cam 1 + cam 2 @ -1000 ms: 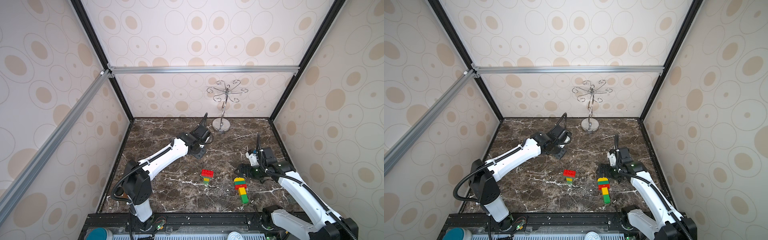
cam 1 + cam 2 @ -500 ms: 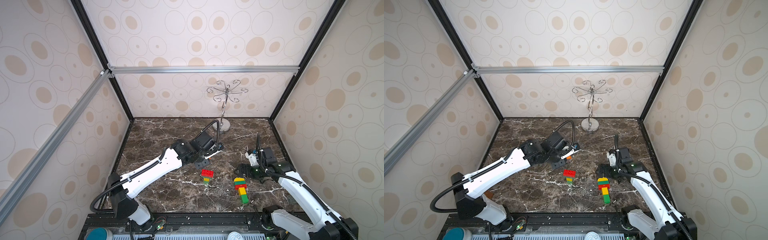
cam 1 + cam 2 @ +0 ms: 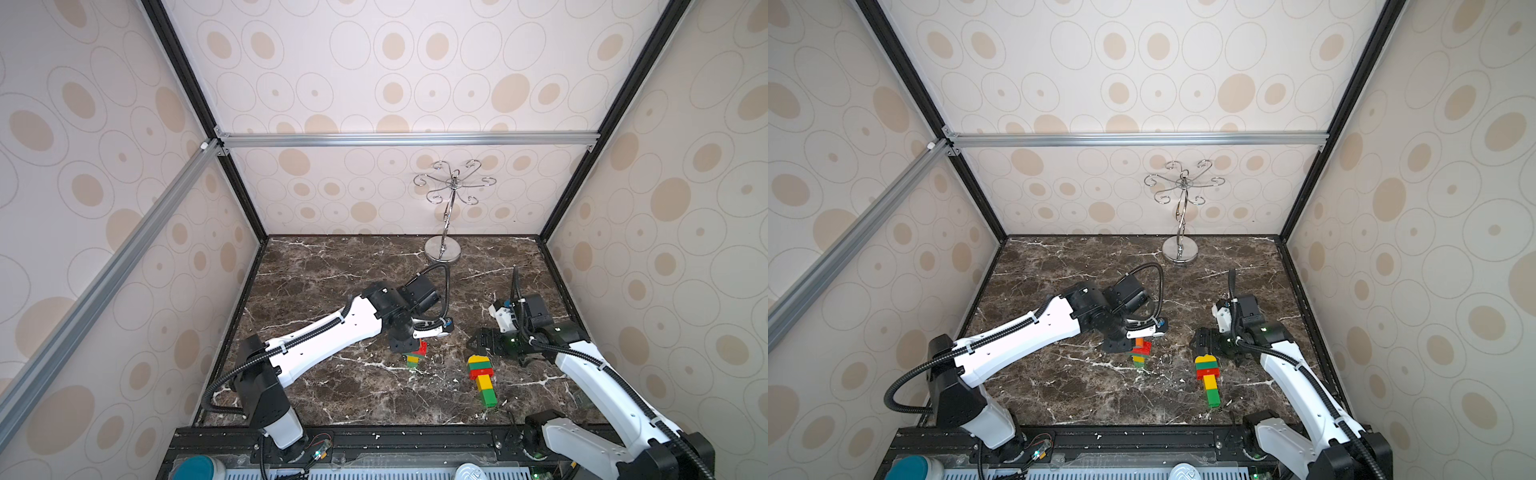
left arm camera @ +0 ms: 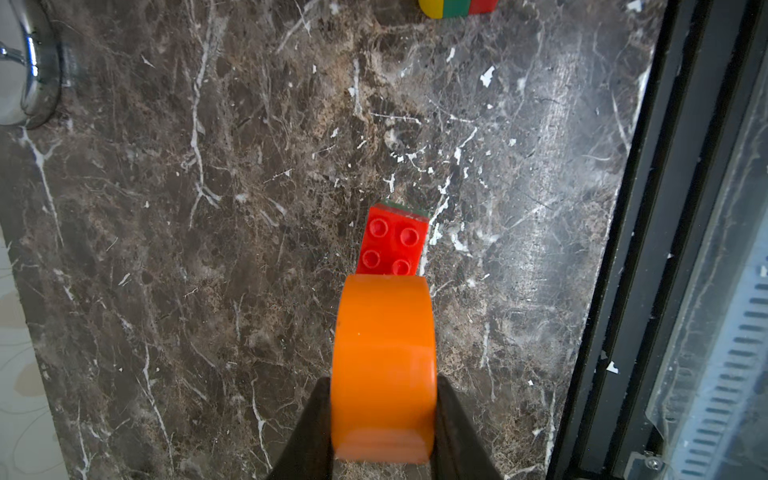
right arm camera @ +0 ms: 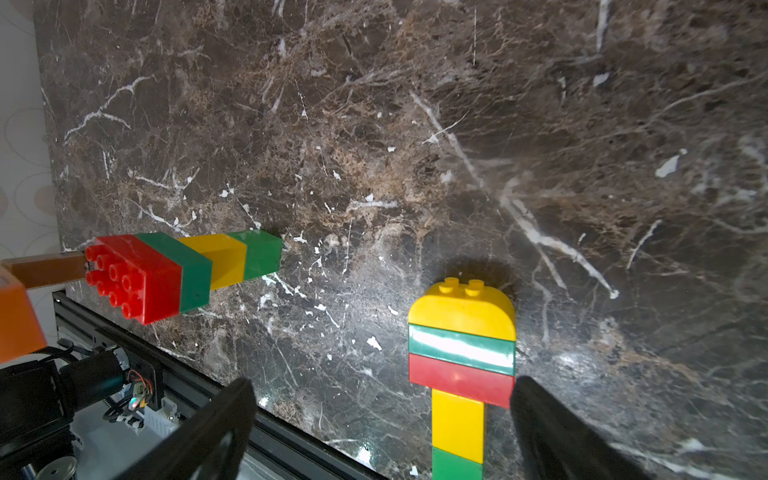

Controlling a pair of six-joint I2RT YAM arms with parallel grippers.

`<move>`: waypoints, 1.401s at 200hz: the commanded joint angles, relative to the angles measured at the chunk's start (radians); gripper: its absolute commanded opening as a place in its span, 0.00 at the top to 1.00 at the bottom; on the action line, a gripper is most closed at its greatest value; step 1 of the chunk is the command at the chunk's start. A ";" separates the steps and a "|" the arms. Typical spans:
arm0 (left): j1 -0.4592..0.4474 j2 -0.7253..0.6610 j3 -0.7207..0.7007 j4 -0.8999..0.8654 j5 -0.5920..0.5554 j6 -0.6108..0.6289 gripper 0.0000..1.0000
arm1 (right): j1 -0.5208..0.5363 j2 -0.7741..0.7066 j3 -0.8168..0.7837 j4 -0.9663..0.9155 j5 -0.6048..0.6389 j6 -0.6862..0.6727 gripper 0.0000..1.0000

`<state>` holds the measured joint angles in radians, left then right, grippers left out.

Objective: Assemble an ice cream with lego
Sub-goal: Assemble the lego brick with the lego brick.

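Resting flat on marble table (image 3: 332, 395), finished lego ice cream (image 3: 481, 376) lies just beside right gripper (image 5: 382, 388), jaws apart, empty. Upright brick stack (image 5: 183, 270) stands near. Left gripper (image 4: 384, 384) clamps orange dome (image 4: 384, 332) by flat sides, sound hold; piece likely light, rigid, slick.

The left arm (image 3: 324, 336) stretches out long and low, its wrist bent downward. The left gripper (image 4: 384, 415) points down, and its jaws are clamped on the two flanks of an orange domed piece (image 4: 384, 353). The right arm (image 3: 594, 374) is bent at the elbow, and the right gripper (image 5: 382, 399) is angled low with its jaws spread wide.
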<state>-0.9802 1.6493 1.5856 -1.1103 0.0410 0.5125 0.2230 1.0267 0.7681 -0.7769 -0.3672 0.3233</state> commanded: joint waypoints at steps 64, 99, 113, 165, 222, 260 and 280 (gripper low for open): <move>-0.019 0.073 0.086 -0.050 -0.003 0.178 1.00 | -0.005 0.002 -0.003 -0.005 -0.007 -0.017 0.02; -0.017 0.095 0.125 -0.055 0.024 0.192 1.00 | -0.005 0.006 -0.003 -0.005 -0.006 -0.016 0.02; -0.016 0.103 0.139 -0.058 0.035 0.208 1.00 | -0.005 0.006 -0.003 -0.003 -0.007 -0.017 0.02; 0.001 0.123 0.147 -0.065 0.051 0.237 1.00 | -0.005 0.004 -0.004 -0.004 -0.004 -0.016 0.01; 0.019 0.123 0.131 -0.058 0.051 0.242 1.00 | -0.005 0.006 -0.004 -0.002 -0.008 -0.017 0.01; 0.024 0.121 0.113 -0.051 0.048 0.249 1.00 | -0.005 0.002 -0.004 -0.002 -0.009 -0.017 0.01; 0.028 0.113 0.099 -0.049 0.040 0.248 1.00 | -0.005 0.003 -0.004 -0.001 -0.008 -0.017 0.02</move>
<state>-0.9642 1.7626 1.6924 -1.1431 0.0799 0.7246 0.2230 1.0298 0.7681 -0.7742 -0.3668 0.3233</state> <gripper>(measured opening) 0.311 0.985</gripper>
